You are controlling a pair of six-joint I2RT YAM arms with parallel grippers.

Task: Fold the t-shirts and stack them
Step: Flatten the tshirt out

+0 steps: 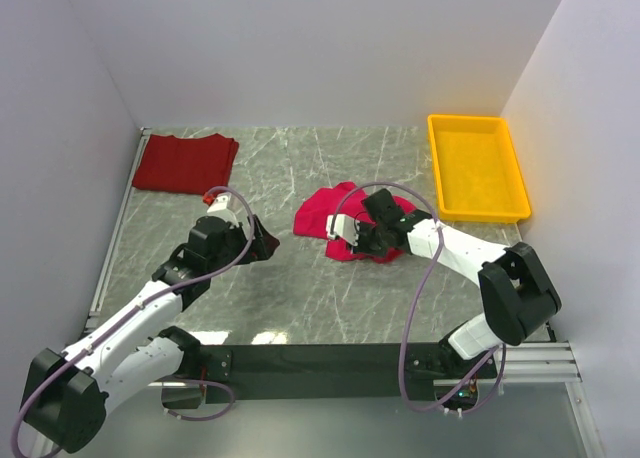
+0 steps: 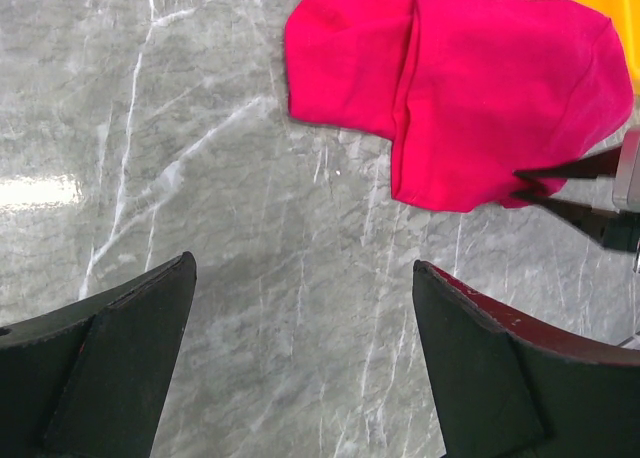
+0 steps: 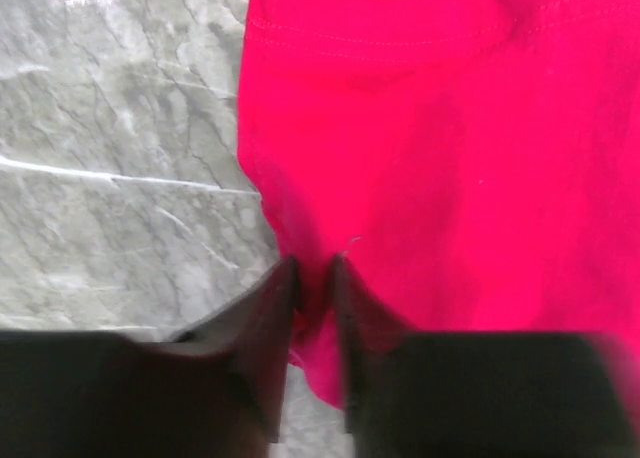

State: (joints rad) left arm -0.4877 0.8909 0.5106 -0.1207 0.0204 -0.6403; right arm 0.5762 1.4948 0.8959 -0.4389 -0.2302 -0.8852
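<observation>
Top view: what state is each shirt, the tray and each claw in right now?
pink t-shirt: crumpled mid-table, one edge pinched.
brick red t-shirt: folded flat, far left corner.
yellow tray: upright, nothing in it.
left gripper: open, holding nothing.
right gripper: shut on the pink t-shirt's edge.

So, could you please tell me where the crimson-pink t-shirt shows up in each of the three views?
Top external: crimson-pink t-shirt near the picture's centre.
Left wrist: t-shirt upper right.
Right wrist: t-shirt fills the right side.
Shared landmark: the right gripper pinching its edge.
</observation>
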